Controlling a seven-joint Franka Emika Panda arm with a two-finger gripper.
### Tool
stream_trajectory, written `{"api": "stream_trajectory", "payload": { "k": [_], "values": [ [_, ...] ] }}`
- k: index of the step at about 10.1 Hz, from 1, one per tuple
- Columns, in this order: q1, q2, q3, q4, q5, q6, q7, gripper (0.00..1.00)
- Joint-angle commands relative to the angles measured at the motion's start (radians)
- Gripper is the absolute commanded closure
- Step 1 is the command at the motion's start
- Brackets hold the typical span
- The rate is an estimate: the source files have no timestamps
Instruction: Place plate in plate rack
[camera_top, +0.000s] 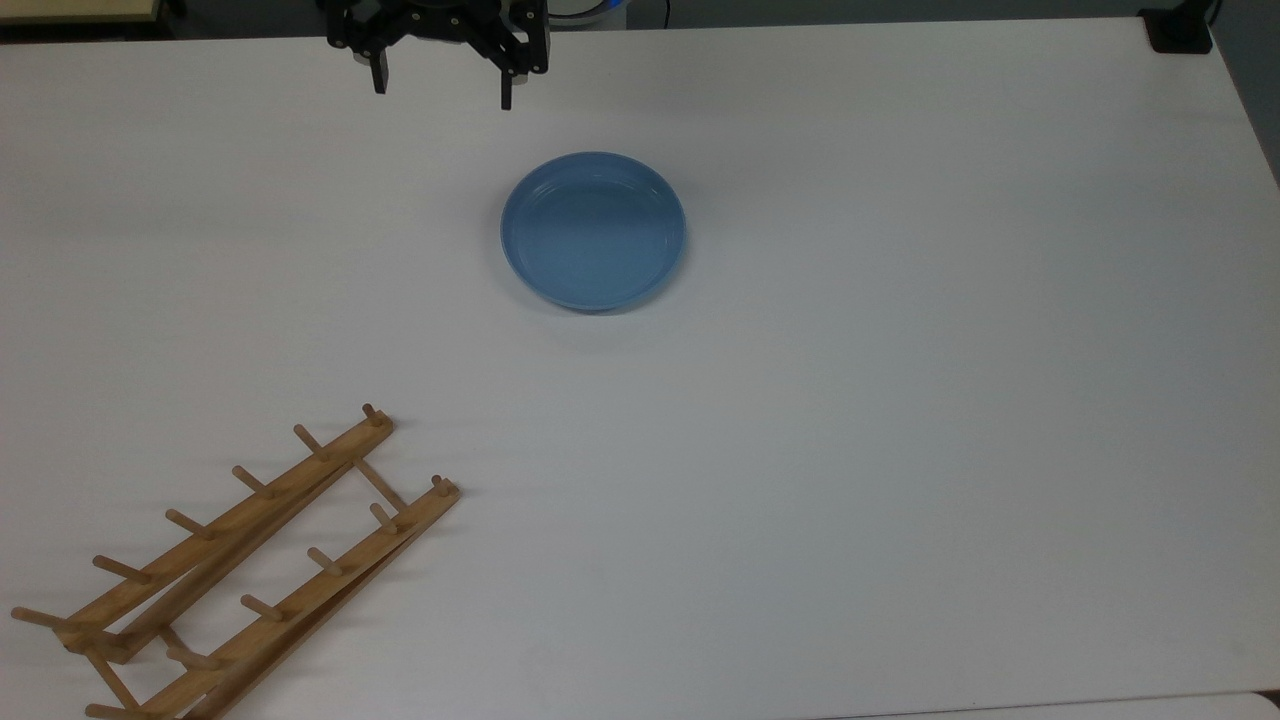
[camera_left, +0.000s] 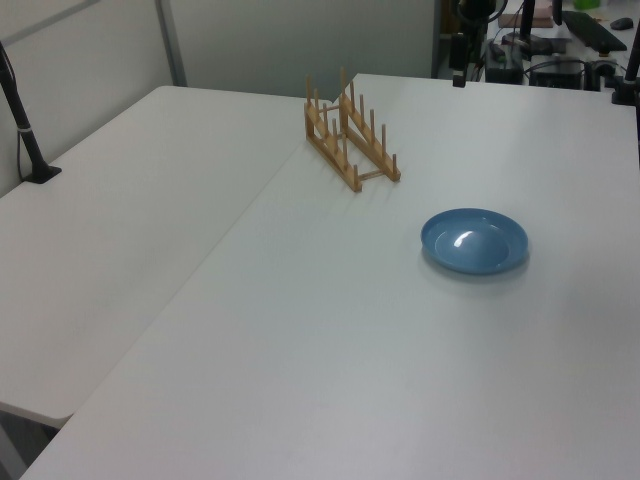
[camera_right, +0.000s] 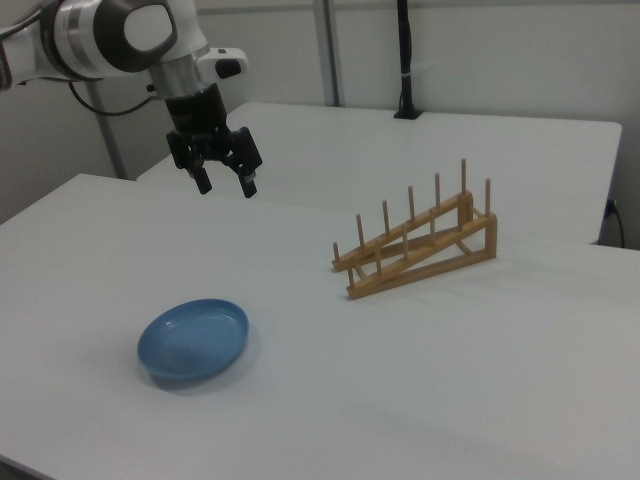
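1. The gripper (camera_right: 226, 185) hangs above the desk (camera_top: 900, 450) with its 2 fingers (camera_top: 507, 92) apart and nothing between them.
2. The plate (camera_top: 593, 230) lies flat on the desk, well apart from the plate rack (camera_top: 240, 570) and not yet grasped.
3. No step appears done: grasping, lifting, carrying and slotting the plate between the pegs all remain.
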Motion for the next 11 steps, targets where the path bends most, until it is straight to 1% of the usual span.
{"api": "stream_trajectory", "payload": {
  "k": [1,4,5,6,7,8,9,10,11],
  "values": [
    [0.011,-0.009,-0.006,-0.018,0.016,0.006,0.006,0.0],
    [0.007,-0.009,-0.006,-0.022,0.016,0.009,-0.003,0.0],
    [0.006,-0.007,-0.006,-0.064,0.016,0.019,-0.098,0.0],
    [0.004,-0.007,-0.006,-0.105,0.016,0.023,-0.243,0.0],
    [0.003,-0.004,-0.006,-0.152,0.016,0.061,-0.349,0.0],
    [0.003,0.016,-0.005,-0.224,0.017,0.144,-0.428,0.0],
    [0.006,0.061,-0.006,-0.264,0.014,0.212,-0.453,0.0],
    [0.012,0.123,-0.003,-0.268,0.006,0.251,-0.454,0.0],
    [0.015,0.161,0.0,-0.268,0.002,0.289,-0.456,0.07]
  ]
}}
